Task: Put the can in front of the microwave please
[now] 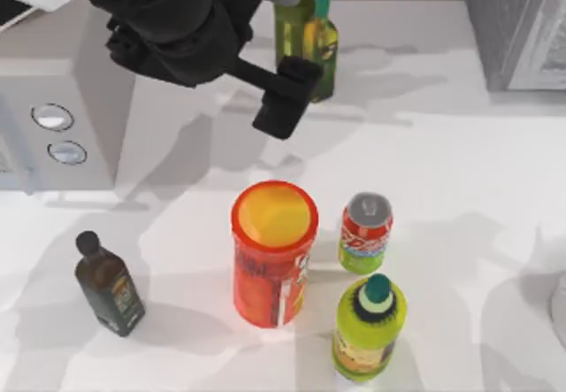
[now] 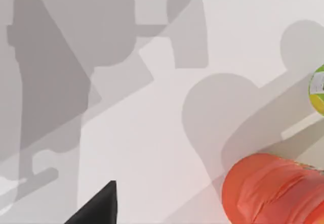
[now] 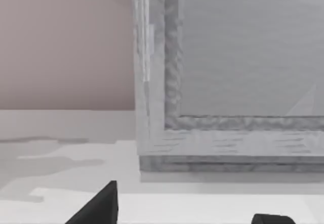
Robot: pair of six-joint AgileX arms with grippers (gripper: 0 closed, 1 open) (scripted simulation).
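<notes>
The can (image 1: 365, 233), red above and green below with a silver top, stands upright right of the table's middle. The microwave (image 1: 53, 118), light grey with two round dials, stands at the left edge. My left gripper (image 1: 285, 100) hangs open above the table behind the can and to its left, holding nothing. One of its dark fingertips (image 2: 101, 206) shows in the left wrist view over bare table. My right gripper (image 3: 187, 215) is open and empty, facing a speckled grey box (image 3: 233, 82).
A tall orange-red canister (image 1: 274, 252) stands just left of the can, a yellow-green bottle (image 1: 370, 328) just in front of it. A dark bottle (image 1: 108, 284) stands front left, oil bottles (image 1: 306, 42) at the back, and the speckled grey box (image 1: 517, 25) back right.
</notes>
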